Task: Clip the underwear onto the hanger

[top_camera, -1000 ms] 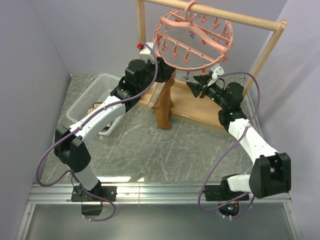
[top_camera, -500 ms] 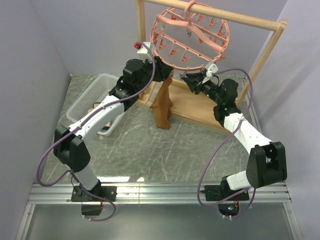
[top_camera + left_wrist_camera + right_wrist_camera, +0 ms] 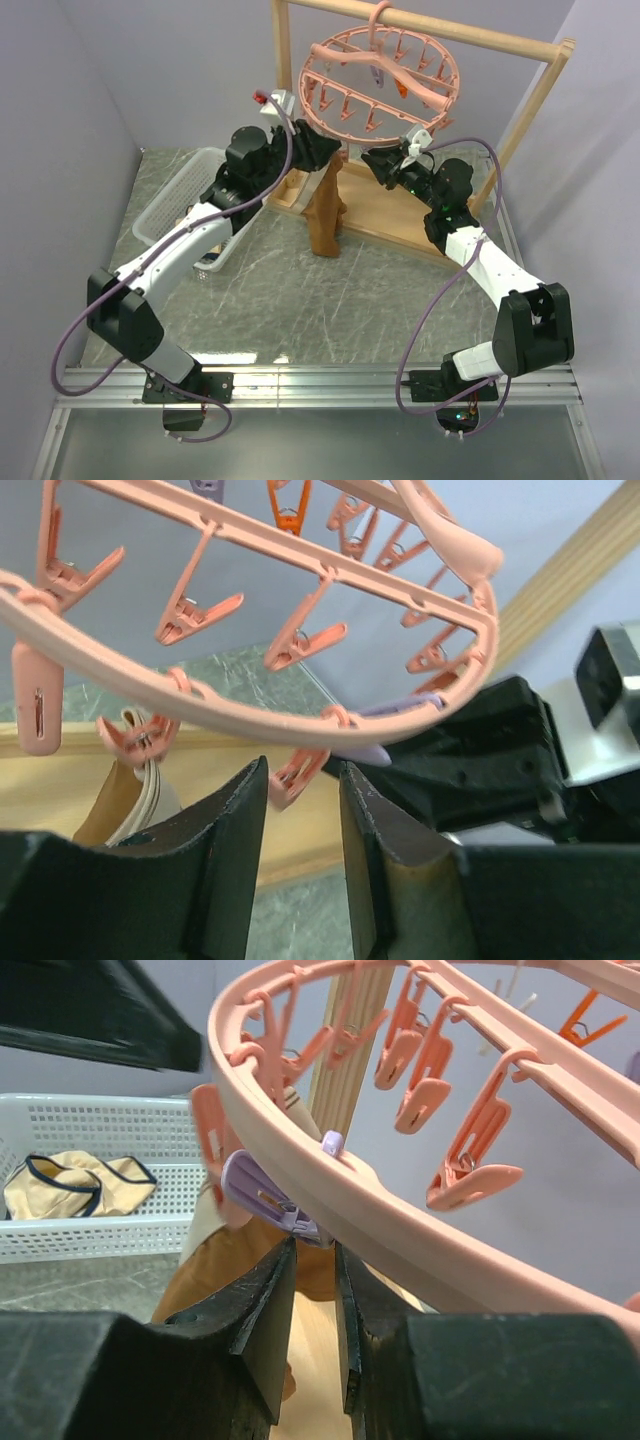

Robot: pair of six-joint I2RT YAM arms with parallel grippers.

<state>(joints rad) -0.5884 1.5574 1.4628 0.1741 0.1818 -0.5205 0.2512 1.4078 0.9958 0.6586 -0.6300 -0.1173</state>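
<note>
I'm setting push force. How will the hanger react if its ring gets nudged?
Likely swings or tilts: the hanger hangs from the rail by one hook. Its thin plastic may flex slightly. The dangling clips would probably wobble.

Wooden rack (image 3: 500,42) at the back: a round top bar on square uprights, standing on a flat wooden base board (image 3: 385,215). Off to the left there's a white plastic mesh basket (image 3: 185,190) with a beige garment (image 3: 75,1185) with dark trim lying crumpled inside. From above I can barely make it out in there, so that's mostly going by the low view. The table (image 3: 300,290) is grey-green with marble veins, a metal rail (image 3: 320,385) runs along its near edge, and plain pale grey walls (image 3: 70,120) close it in.
</note>
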